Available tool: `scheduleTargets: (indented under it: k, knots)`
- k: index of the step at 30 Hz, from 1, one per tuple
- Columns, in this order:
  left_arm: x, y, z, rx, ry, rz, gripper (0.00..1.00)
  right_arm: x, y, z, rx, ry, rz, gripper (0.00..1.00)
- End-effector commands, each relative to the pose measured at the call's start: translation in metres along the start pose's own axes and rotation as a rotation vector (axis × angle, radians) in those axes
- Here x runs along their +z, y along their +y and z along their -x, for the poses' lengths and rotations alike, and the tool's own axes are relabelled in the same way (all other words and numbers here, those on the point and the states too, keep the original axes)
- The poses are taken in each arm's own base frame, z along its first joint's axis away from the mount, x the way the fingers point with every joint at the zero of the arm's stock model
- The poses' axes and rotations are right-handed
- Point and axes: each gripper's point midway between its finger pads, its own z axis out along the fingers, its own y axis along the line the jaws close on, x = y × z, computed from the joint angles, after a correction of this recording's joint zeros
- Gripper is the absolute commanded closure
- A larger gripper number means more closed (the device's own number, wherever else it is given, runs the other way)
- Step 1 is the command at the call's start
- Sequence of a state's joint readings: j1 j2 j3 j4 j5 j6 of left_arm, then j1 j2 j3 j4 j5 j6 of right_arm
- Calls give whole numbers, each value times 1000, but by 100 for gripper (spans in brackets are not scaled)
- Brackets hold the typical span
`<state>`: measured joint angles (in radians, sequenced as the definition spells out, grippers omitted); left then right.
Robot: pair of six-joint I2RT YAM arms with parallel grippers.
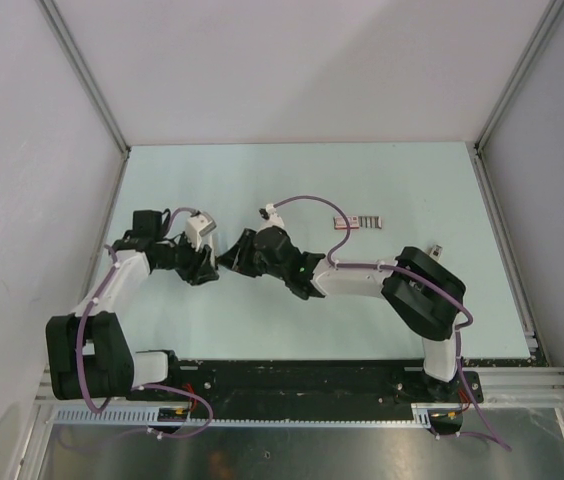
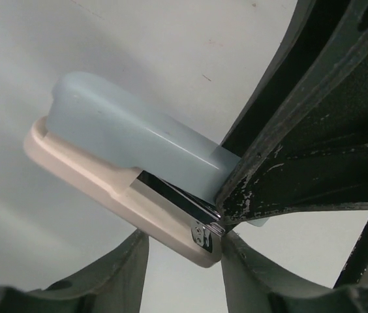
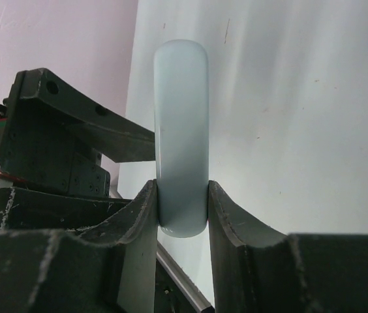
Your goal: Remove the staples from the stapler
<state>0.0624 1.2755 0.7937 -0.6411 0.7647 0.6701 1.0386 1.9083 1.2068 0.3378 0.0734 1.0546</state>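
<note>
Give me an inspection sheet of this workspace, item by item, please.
Surface: pale green table, faint marks only.
Job's things: pale blue and cream stapler, held between the two arms; loose staples, nothing seen for certain.
Clutter: small red and grey ribbed piece lying on the table beyond the right arm; what it is cannot be told.
Claws: right claw shut on the stapler's blue body; left claw straddles the stapler's metal front end, contact unclear.
Cables: purple cables run along both arms, one looping above the right wrist.
Surroundings: pale walls with metal frame posts on three sides.
</note>
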Motion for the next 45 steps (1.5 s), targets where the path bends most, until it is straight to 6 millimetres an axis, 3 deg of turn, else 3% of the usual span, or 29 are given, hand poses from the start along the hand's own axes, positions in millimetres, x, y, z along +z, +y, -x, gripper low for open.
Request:
scheduleTargets:
  k: [1, 3, 7, 13, 22, 30, 39, 45]
  knots:
    - [-4, 2, -3, 76, -13, 22, 52, 1, 38, 12, 22, -28, 109, 100]
    - [-4, 2, -5, 80, -9, 28, 57, 1, 38, 12, 24, -24, 111, 100]
    - [-5, 7, -6, 72, 8, 48, 77, 1, 38, 10, 21, -11, 116, 100]
    - [-9, 14, -5, 112, 18, 87, 88, -3, 30, 4, -2, 17, 97, 100]
    - [-19, 30, -9, 245, 52, 202, 93, -17, 10, 7, -103, 86, 116, 100]
    - [-25, 66, -4, 408, 117, 353, 94, -28, -33, 8, -270, 259, 107, 100]
    - [3, 63, 0, 646, 174, 448, 93, -43, -55, 17, -521, 268, 40, 100]
    - [19, 59, -2, 726, 193, 486, 94, -43, -60, 25, -583, 243, 12, 100]
